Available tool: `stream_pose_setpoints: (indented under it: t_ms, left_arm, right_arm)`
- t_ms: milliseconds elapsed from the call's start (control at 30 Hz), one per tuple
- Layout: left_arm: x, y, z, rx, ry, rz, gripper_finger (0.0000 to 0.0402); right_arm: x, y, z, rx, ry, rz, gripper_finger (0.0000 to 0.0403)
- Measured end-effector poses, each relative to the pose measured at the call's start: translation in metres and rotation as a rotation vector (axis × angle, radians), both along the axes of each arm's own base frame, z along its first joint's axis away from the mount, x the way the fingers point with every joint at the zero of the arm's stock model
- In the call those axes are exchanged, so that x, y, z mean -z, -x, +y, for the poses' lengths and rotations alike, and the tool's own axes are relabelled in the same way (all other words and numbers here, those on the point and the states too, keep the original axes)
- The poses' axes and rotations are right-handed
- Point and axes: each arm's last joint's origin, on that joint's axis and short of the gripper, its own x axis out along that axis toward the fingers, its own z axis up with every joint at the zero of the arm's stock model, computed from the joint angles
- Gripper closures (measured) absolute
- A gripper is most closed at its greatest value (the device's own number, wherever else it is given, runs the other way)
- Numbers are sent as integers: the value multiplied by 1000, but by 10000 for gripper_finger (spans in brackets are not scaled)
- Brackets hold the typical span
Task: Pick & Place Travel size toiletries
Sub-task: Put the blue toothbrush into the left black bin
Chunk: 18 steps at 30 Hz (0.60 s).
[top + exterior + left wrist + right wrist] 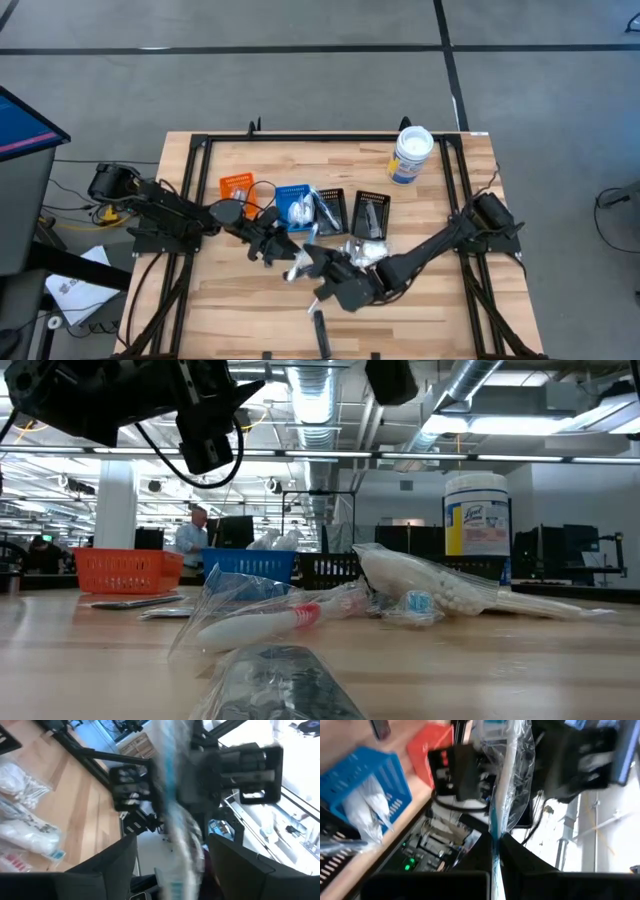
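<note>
A slim clear-wrapped stick with blue (509,765) hangs in the air above the table's middle (297,268), one of the travel size toiletries. My right gripper (495,839), reaching in from the right (314,264), is shut on it. My left gripper (172,842) faces it from the left (279,252), open, one finger on each side of the stick (170,805) without touching it. More toiletries lie on the table: a red-marked wrapped stick (270,622), a bag of cotton swabs (430,585) and a silvery heap (362,250). My right gripper pinches the wrapped stick between its two fingers at one end part (496,826). The fingers come roughly level from the table's right side. The rest of the stick juts out past the fingertips toward my left gripper, clear of the table, its wrap loose around it.
Behind the grippers stand an orange bin (237,186), a blue bin (295,205) with a white packet in it, and two black bins (371,214). A white tub (411,153) stands at the far right. A dark packet (320,335) lies near the front edge.
</note>
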Motion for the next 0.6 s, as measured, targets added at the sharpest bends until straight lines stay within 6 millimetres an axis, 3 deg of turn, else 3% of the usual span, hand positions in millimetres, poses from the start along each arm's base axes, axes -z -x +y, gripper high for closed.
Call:
stream_pose_setpoints:
  t_ms: [200,467,600]
  left_arm:
    - [-10,-5,-2,29,3,-36,179]
    - [-9,-5,-2,43,1,-27,234]
    - [-9,-5,-2,46,6,-21,289]
  right_arm:
    - [0,-9,-19,36,4,4,398]
    - [-1,-6,-11,19,-2,-4,398]
    - [-3,-4,-5,8,-10,-24,398]
